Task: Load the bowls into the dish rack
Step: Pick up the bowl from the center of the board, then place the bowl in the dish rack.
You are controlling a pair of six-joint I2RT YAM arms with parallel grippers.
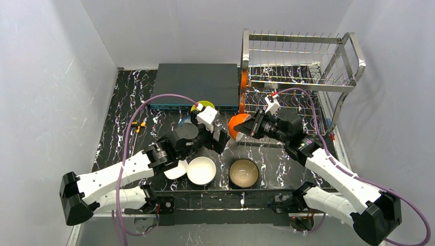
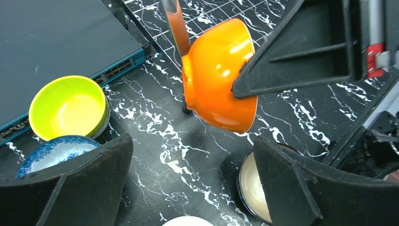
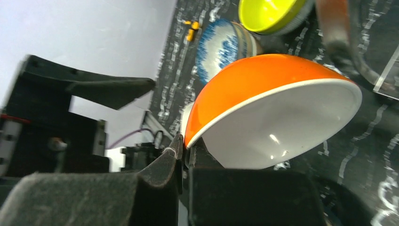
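Orange outside and white inside, the held bowl (image 3: 263, 94) hangs tilted on edge above the tabletop (image 1: 123, 118). Its rim is pinched in the clenched right end effector (image 3: 186, 150), just in front of the dish rack (image 1: 302, 56) at its near-left corner. A second orange bowl (image 1: 242, 84) stands on edge at the rack's left end. The left end effector (image 2: 193, 146) gapes wide, grasping nothing, near the held bowl. A yellow-green bowl (image 2: 68, 106) and a blue bowl (image 2: 56, 150) touch beside a dark flat box (image 1: 197, 84). A white bowl (image 1: 201, 170) and a tan bowl (image 1: 243, 172) sit by the arm bases.

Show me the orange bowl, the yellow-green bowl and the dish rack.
orange bowl (image 2: 211, 70), left wrist view, outer wall.
yellow-green bowl (image 2: 68, 108), left wrist view, inner bottom.
dish rack (image 1: 292, 37), top view, upper rear rail.
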